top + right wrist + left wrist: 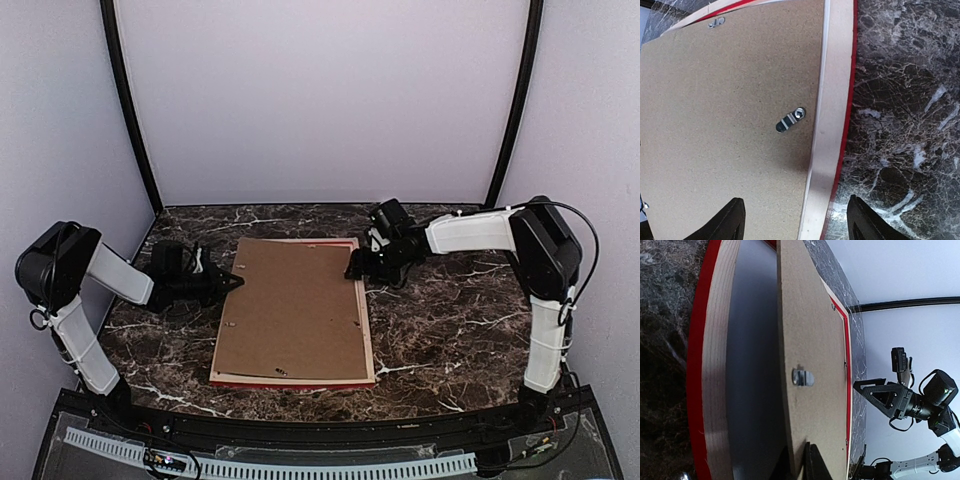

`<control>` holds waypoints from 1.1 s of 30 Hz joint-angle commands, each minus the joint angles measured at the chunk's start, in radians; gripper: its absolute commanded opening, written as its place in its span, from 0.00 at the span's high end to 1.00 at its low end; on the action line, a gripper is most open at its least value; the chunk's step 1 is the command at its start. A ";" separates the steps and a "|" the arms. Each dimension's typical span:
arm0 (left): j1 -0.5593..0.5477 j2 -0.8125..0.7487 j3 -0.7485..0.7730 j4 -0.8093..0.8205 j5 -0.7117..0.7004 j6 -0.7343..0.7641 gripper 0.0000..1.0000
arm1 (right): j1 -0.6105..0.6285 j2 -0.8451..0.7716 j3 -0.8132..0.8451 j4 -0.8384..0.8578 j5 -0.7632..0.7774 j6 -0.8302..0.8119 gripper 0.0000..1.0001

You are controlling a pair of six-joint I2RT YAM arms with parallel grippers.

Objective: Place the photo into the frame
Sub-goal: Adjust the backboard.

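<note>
Hardboard faces up here: a brown rectangular backing panel point(295, 305) lies over the large, thin-railed red picture frame point(368, 330). The frame rests face down mid-bench, with its near rail a little way in from the near edge. Its pale wood-toned back shows along the right side. The foliage photo is nowhere to be seen, and I cannot tell whether it lies under the panel.

Farther in, the left gripper point(236, 283) meets the panel's left edge. Seen from its wrist camera, the fingers look nipped on that edge, and the panel is tilted up off the frame with a gap over the pane. The right gripper point(795, 210), by the frame's far right corner, has its jaws spread wide astride the right rail and holds nothing.

I'd judge the step in hand is taking the back off so the print can go in. Next, the panel wants lifting clear and setting aside, while the right arm steadies the frame against sliding.

The bench top point(450, 330) is dark marble pattern veined with white. Beyond its far edge stand plain pale walls point(320, 100) and black corner posts point(128, 110).
</note>
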 commanded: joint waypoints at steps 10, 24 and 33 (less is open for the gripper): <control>-0.012 0.046 -0.007 0.010 -0.117 0.062 1.00 | 0.001 0.065 -0.037 0.072 -0.039 -0.021 0.34; -0.012 0.062 0.010 0.087 -0.115 0.033 1.00 | -0.004 0.071 -0.040 0.064 -0.025 -0.049 0.54; -0.012 0.072 0.020 0.114 -0.121 0.031 1.00 | -0.011 0.066 -0.044 0.060 -0.021 -0.069 0.63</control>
